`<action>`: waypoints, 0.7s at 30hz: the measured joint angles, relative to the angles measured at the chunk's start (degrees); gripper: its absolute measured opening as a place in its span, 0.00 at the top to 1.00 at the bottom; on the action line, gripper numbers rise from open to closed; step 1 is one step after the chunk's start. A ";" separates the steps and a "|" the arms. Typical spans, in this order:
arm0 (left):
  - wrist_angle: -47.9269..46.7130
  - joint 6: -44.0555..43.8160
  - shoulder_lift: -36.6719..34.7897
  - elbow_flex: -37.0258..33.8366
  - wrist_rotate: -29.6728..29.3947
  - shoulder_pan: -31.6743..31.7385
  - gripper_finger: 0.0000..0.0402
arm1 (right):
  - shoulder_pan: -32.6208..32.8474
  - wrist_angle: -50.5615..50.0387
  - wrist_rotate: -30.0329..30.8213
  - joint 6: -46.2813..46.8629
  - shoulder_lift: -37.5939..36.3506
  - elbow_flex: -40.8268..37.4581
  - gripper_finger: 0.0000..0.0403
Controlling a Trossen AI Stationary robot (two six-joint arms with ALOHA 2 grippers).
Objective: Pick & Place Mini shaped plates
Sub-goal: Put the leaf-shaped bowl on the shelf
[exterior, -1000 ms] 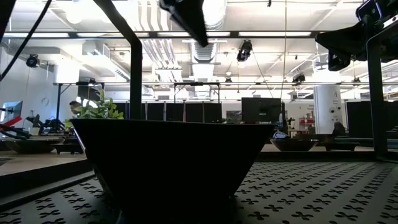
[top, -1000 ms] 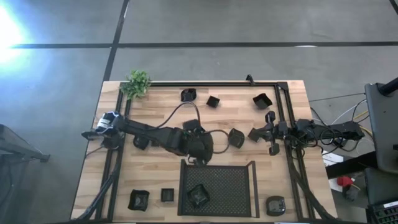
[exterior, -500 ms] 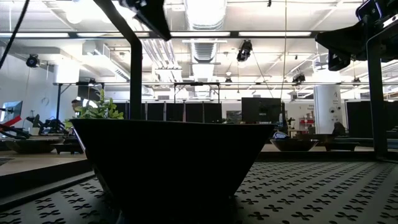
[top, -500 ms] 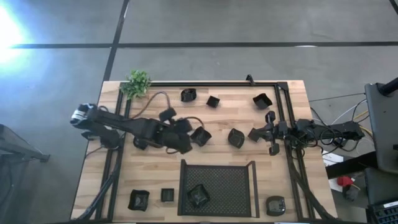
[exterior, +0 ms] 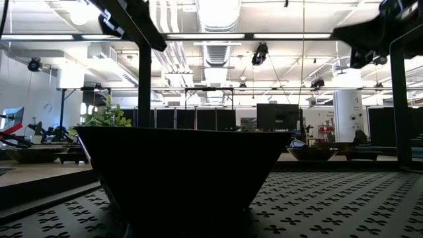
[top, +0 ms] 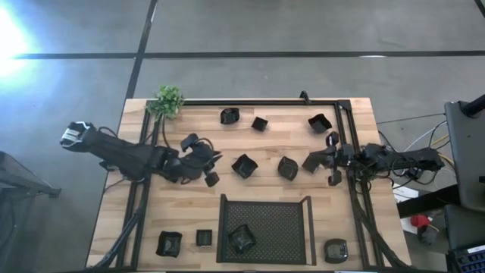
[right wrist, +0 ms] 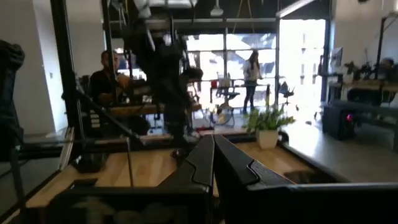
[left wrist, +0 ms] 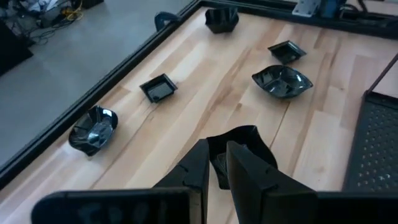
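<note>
Hovering over the tabletop [top: 189, 208] left of centre, the left gripper [left wrist: 216, 171] carries nothing, its fingers narrowly parted; the right gripper [top: 312, 162], pressed together, waits at the right rail. One mini shaped plate [top: 241, 237] sits in the mesh tray [top: 288, 227]; roughly ten remain scattered, the nearest [left wrist: 239, 149] just beyond the left gripper.

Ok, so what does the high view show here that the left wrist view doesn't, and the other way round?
Only the high view: the plant at a table corner, one plate inside the mesh tray, the plates flanking the tray, and the right gripper by the right rail, which I can't make out from the wrist.

Only the left wrist view: plate outlines up close, such as a fluted round dish and a small square dish.

Both: the left gripper, the plate just ahead of it and part of the tray.
</note>
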 joint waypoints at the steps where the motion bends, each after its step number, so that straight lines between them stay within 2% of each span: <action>1: 0.59 0.00 -0.48 -0.92 -0.01 -0.14 0.87 | 0.00 -0.01 0.08 -0.38 0.13 0.99 0.98; 4: 1.40 0.01 -1.41 -2.74 -0.28 -0.46 0.87 | 0.00 -2.16 0.24 -0.59 0.76 4.39 0.98; 10: 8.25 1.78 -1.79 -6.53 -0.57 -1.54 0.87 | 0.00 -16.57 5.22 1.93 4.54 13.13 0.98; 16: 17.26 6.74 -1.42 -8.74 -0.63 -3.45 0.87 | 0.00 -26.26 8.99 7.59 12.45 21.03 0.98; 21: 18.53 9.27 -1.26 -9.06 -1.20 -5.33 0.87 | 0.00 -32.71 9.08 13.42 20.50 26.67 0.98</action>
